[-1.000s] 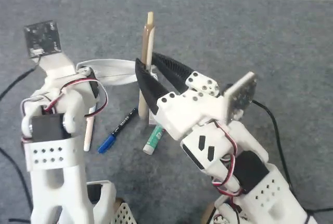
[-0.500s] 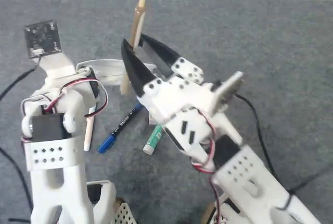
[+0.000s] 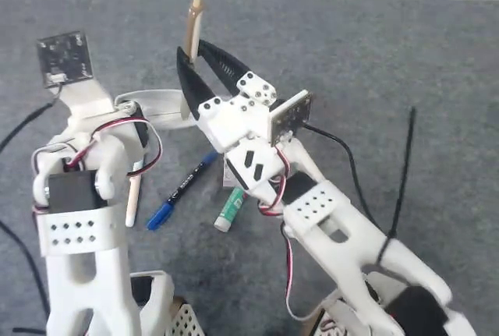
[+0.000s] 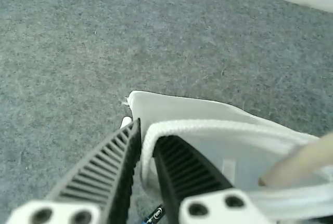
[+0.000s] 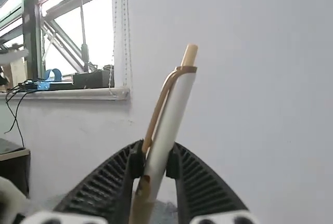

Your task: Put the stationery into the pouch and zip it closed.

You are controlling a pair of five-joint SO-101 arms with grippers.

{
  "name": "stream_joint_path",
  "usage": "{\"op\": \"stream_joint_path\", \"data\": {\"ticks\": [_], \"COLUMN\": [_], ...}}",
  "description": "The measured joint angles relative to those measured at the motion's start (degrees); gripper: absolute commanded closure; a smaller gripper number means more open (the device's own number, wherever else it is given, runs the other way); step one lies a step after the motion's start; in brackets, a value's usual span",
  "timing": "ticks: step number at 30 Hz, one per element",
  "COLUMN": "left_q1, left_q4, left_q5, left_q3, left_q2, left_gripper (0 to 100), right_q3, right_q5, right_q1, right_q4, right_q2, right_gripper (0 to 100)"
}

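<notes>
1. Gripping a tan-and-white pen (image 3: 192, 20) upright, the right gripper (image 3: 192, 55) hangs above the white pouch (image 3: 156, 106), jaws clenched on the barrel.
2. The left gripper (image 4: 146, 134) pinches the pouch's rim, with the pen's lower end at the open mouth.
3. A blue marker (image 3: 175, 192) and a green glue stick (image 3: 230, 207) lie on the grey carpet (image 3: 405, 55) near the pouch.

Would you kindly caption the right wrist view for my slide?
Right gripper shut on a cream-and-tan clip pen, white wall behind.

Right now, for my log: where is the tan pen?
High view: tan pen nearly upright in the right gripper, tip at the mouth of the white pouch.
</notes>
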Motion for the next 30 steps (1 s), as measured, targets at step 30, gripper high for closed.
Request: {"op": "stream_joint_path", "data": {"ticks": [30], "left_q1": [-0.62], "left_q4": [0.0], "left_q5": [0.0], "left_q3": [0.88], "left_q2": [-0.09], "left_gripper": [99], "right_q3": [11.87], "right_q5": [17.85], "right_q1": [-4.13], "right_q4": [-8.79], "right_q2": [2.37], "right_gripper": [87.3]}}
